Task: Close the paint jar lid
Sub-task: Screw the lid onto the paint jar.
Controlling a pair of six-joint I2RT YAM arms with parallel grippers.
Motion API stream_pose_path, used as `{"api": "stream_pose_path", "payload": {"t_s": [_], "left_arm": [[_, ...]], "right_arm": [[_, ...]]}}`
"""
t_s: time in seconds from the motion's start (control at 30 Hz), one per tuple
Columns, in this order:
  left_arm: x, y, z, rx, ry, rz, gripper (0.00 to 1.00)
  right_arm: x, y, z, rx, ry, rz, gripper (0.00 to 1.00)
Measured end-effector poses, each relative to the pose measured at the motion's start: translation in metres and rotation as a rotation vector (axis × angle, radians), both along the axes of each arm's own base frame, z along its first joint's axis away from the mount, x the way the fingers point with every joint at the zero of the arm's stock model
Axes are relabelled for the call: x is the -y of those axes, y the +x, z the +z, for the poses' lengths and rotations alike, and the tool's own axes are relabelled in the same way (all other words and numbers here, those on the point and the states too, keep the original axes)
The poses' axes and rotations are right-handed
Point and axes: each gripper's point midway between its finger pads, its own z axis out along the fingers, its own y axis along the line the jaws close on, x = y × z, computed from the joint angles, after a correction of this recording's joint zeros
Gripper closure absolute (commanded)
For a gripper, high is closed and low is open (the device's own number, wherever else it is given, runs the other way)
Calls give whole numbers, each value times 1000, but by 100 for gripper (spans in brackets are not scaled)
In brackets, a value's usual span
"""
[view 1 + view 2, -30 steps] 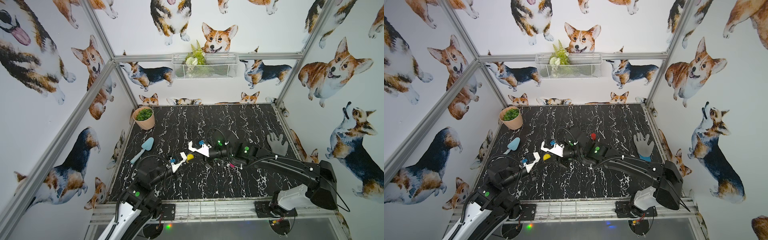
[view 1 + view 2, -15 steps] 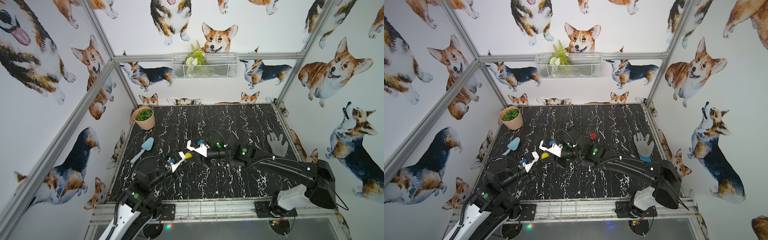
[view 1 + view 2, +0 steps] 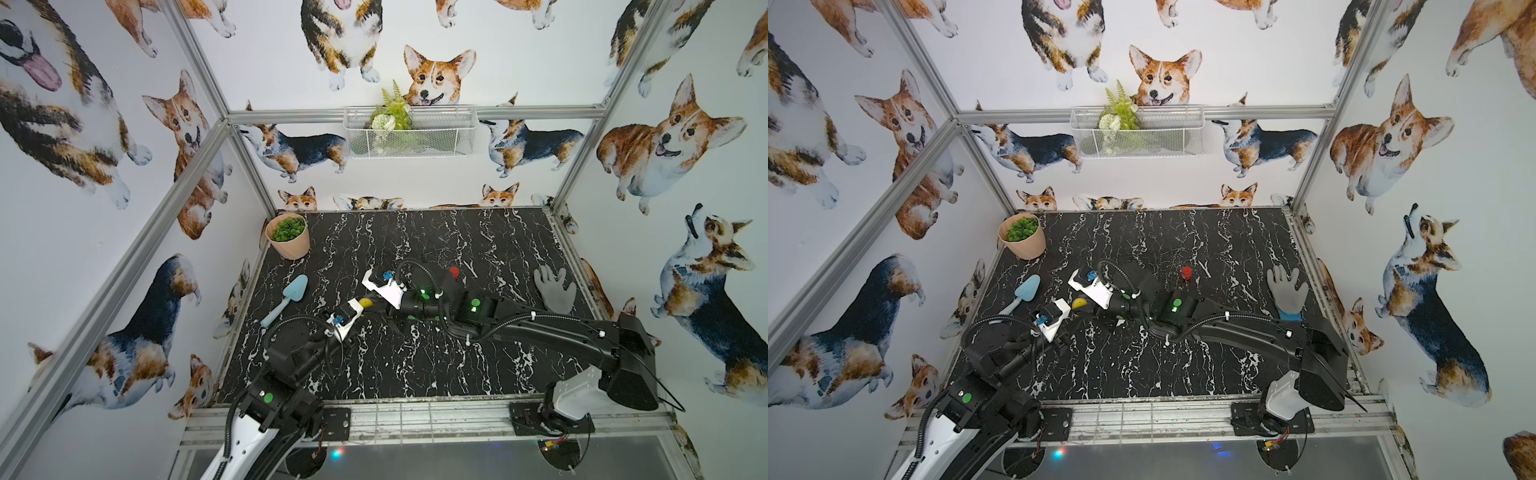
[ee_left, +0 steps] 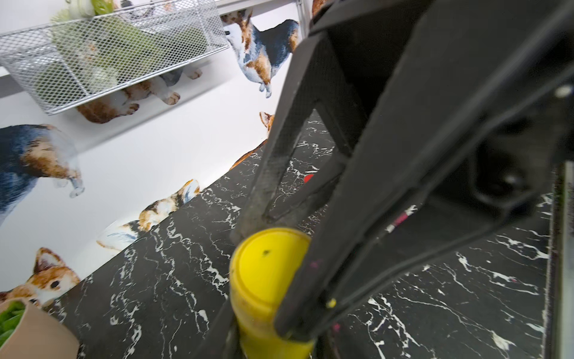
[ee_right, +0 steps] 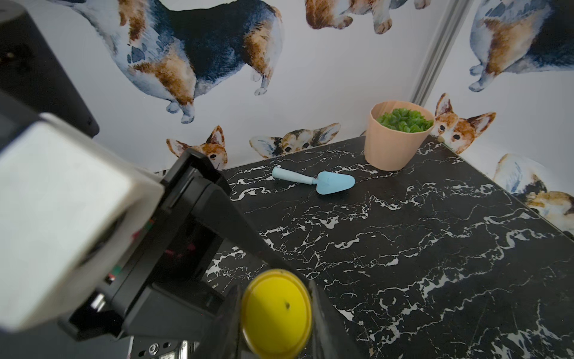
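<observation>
The yellow paint jar [image 3: 365, 302] [image 3: 1077, 302] is held above the black marble table, left of its middle. My left gripper [image 4: 273, 342] is shut on the jar's body [image 4: 264, 329] from the near-left side. The round yellow lid [image 4: 264, 264] [image 5: 276, 307] sits on the jar's mouth. My right gripper [image 5: 275, 323] is shut on the lid's rim, one finger [image 5: 321, 314] on each side. In the left wrist view the right gripper's black fingers [image 4: 273, 167] come down onto the lid. The jar's lower part is hidden.
A small red jar [image 3: 454, 272] stands just behind the right wrist. A grey glove [image 3: 555, 291] lies at the right edge. A blue trowel [image 3: 286, 297] and a peach plant pot [image 3: 289, 235] are on the left. A wire basket [image 3: 409, 131] hangs on the back wall.
Both grippers and the jar between them have shifted a little to the left and towards the back wall. The hold on jar and lid looks the same.
</observation>
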Motion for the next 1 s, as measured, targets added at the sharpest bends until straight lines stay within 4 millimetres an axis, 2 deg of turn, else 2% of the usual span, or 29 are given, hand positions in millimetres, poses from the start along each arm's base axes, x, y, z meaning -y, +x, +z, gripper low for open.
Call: {"api": "stream_pose_path", "payload": {"t_s": [0.5,0.6,0.77,1.0], "left_arm": [[-27,14,-4,34,52,171,71],[-30,16,-5,32,58,191,70],[-27,16,-5,29,61,177,71],[-27,20,0,42,54,187,70]], "right_arm": [[-22,13,-7,-100,81,-182,69],[-25,15,-8,-112,94,-209,59],[-14,21,-8,-107,100,-271,30],[20,24,-3,-84,90,-338,26]]}}
